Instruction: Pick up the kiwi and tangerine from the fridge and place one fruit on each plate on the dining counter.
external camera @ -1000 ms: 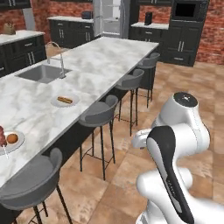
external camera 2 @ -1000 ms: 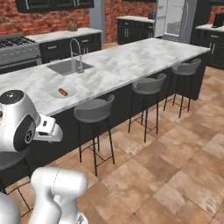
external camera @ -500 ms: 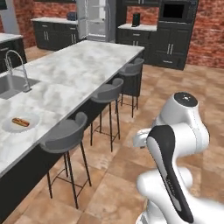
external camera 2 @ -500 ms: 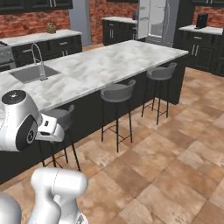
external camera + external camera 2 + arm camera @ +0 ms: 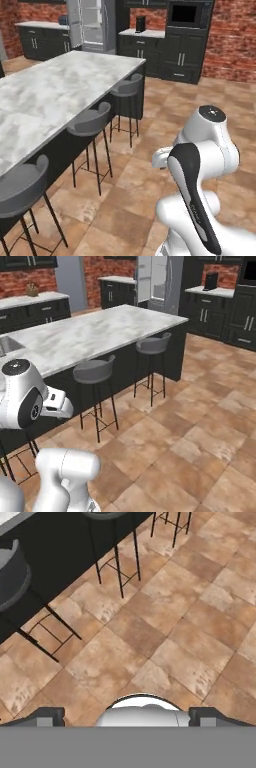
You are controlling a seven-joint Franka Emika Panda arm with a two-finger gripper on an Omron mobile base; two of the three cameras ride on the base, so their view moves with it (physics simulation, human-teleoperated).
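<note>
The fridge (image 5: 92,25) is a tall grey steel unit at the far end of the room, also visible in the right base view (image 5: 160,278). Its inside is too far off to make out. The dining counter (image 5: 50,95) with its white marble top runs along my left side (image 5: 95,331). My gripper (image 5: 128,717) points down at the tiled floor. It is open, its dark fingertips (image 5: 47,716) stand wide apart, and nothing is between them. The arm is folded close over the base. The kiwi, the tangerine and the plates are out of view.
Grey bar stools (image 5: 127,87) (image 5: 90,122) (image 5: 22,185) line the counter's near side (image 5: 152,343) (image 5: 95,371). Dark cabinets with a built-in oven (image 5: 187,15) stand along the back brick wall. Brown tiled floor (image 5: 200,421) stretches to the right of the stools.
The whole picture has shifted: the base has driven along the counter toward the fridge end. Most of the sink and the items on the counter have slid out of view. The gripper stays open.
</note>
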